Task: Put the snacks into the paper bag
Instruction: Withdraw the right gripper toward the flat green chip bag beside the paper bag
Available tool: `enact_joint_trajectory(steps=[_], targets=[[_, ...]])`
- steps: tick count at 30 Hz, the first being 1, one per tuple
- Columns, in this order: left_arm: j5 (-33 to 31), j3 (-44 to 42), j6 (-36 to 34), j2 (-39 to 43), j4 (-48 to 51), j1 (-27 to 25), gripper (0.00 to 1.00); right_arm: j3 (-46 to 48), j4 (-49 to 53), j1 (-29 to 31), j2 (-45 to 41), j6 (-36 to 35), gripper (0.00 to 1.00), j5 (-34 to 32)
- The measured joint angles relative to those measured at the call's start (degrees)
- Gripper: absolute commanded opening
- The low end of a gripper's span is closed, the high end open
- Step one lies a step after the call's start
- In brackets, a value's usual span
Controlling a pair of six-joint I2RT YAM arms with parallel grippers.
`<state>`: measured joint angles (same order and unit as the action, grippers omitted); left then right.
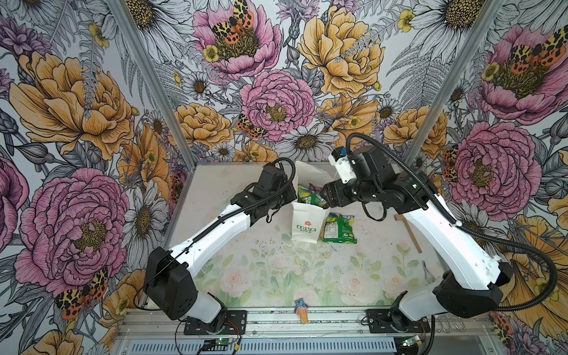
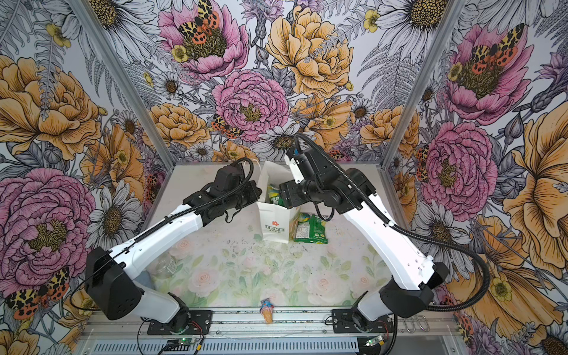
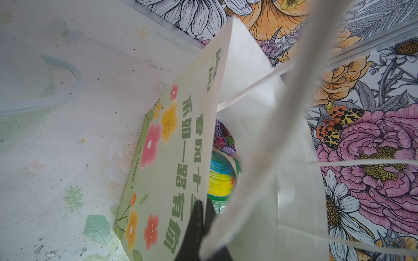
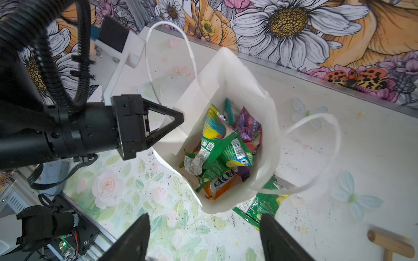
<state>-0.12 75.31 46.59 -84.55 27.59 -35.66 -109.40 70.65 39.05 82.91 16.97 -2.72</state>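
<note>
The left gripper [image 4: 182,118] pinches the paper bag [image 4: 237,79] by its rim, holding it open; the right gripper [image 4: 204,218] hangs spread, empty. One green packet [image 1: 339,229] lies at the bag's three o'clock.

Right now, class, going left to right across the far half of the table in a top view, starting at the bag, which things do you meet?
First the white paper bag, then the green snack packet, then the wooden mallet.

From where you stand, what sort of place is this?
Likely a robot test booth: two arms bolted to a metal rail, flower-print walls on a metal frame, one small table with a bag.
</note>
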Motion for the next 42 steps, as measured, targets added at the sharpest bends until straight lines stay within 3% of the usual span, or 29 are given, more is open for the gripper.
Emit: enact_joint_trajectory(steps=[9, 14, 27, 42], targets=[[0.00, 0.00, 0.00, 0.00, 0.00, 0.00, 0.00, 10.73, -3.72, -8.41, -11.37, 1.73, 0.99, 0.00], [0.00, 0.00, 0.00, 0.00, 0.00, 0.00, 0.00, 14.43, -4.31, -13.57, -13.68, 3.91, 1.00, 0.50], [0.00, 0.00, 0.00, 0.00, 0.00, 0.00, 0.00, 26.62, -8.35, -25.66, -12.94, 9.42, 1.00, 9.86], [0.00, 0.00, 0.00, 0.00, 0.00, 0.00, 0.00, 42.14, -19.58, -28.26, -5.51, 15.23, 1.00, 19.61]])
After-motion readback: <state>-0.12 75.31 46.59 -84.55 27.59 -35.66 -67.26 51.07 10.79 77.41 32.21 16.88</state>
